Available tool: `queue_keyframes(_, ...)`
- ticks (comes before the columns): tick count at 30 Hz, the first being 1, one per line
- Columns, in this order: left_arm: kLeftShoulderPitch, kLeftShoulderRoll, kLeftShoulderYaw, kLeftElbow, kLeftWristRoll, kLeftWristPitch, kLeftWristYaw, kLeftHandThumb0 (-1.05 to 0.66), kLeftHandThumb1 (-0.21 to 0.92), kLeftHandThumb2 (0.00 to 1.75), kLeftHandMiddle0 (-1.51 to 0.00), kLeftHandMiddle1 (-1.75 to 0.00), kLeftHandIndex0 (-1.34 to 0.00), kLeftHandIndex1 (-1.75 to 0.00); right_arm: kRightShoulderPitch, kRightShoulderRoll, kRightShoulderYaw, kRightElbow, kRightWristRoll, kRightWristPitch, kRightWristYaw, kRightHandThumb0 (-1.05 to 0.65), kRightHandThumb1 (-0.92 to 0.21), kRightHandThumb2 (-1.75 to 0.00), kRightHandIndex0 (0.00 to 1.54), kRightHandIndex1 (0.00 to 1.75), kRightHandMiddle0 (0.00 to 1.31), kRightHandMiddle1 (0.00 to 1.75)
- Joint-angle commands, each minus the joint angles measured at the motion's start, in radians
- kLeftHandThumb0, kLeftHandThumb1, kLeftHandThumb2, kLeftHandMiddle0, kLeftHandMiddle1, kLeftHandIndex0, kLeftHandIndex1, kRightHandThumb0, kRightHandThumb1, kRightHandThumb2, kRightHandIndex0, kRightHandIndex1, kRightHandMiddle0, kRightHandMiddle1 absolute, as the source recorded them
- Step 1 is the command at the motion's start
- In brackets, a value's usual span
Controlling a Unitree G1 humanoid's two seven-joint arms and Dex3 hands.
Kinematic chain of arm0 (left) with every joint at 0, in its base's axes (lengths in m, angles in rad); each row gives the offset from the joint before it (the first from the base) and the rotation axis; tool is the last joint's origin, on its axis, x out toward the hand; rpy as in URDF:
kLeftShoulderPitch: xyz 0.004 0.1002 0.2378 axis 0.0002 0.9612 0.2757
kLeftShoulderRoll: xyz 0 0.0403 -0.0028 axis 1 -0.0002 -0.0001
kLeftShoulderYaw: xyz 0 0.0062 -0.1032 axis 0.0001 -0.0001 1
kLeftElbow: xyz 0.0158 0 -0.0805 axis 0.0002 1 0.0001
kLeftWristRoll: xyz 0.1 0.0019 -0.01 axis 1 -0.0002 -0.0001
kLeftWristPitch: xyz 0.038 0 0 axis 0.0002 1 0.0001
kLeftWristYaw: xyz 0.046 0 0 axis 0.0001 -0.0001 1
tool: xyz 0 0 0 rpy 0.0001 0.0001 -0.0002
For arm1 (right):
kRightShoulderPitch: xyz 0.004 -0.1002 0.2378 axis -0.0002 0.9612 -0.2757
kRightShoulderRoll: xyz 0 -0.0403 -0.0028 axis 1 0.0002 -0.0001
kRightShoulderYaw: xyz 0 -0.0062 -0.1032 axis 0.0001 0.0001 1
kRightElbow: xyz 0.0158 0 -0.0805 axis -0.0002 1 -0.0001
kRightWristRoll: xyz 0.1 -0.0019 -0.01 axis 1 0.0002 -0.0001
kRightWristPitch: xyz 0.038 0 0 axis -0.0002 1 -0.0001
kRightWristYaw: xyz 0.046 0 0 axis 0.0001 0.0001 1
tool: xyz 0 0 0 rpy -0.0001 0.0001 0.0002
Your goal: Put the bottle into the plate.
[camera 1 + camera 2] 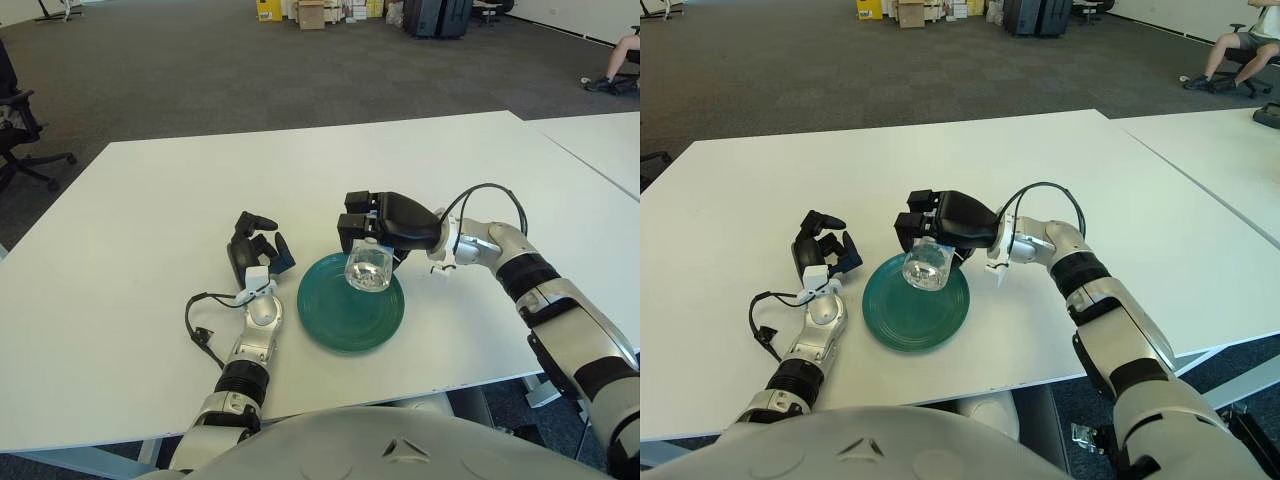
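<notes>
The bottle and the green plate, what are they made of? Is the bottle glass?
The bottle, held by the right hand over the plate, looks clear and shiny, since you can see through it; it could be glass or clear plastic. The plate is smooth, solid teal with a soft sheen, perhaps plastic or glazed ceramic. The left hand shows left of the plate.
</notes>
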State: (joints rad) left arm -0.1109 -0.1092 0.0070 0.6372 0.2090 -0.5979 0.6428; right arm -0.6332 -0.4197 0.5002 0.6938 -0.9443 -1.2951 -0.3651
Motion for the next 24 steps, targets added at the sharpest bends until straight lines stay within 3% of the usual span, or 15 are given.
queue_keyframes(1,0.004,-0.007,0.008,0.027,-0.001,-0.010,-0.007,-0.55,0.13,1.54,-1.26,-1.75,-0.76,-1.75,-0.010,-0.004,0.008,0.005,-0.040,-0.010,-0.050,0.00,-0.20,-1.45,0.72,1.70,0.47,1.75)
queue_keyframes(13,-0.005,-0.004,0.008,0.037,0.018,0.016,0.012,-0.55,0.13,1.54,-1.26,-1.75,-0.76,-1.75,-0.031,-0.009,0.048,0.012,-0.085,-0.035,-0.065,0.00,-0.22,-1.43,0.70,1.71,0.45,1.75)
queue_keyframes(24,0.002,-0.011,0.008,0.017,0.014,0.021,0.009,-0.54,0.14,1.53,-1.25,-1.75,-0.76,-1.75,-0.038,-0.021,0.068,-0.011,-0.051,-0.032,0.039,0.00,-0.24,-1.41,0.68,1.72,0.43,1.75)
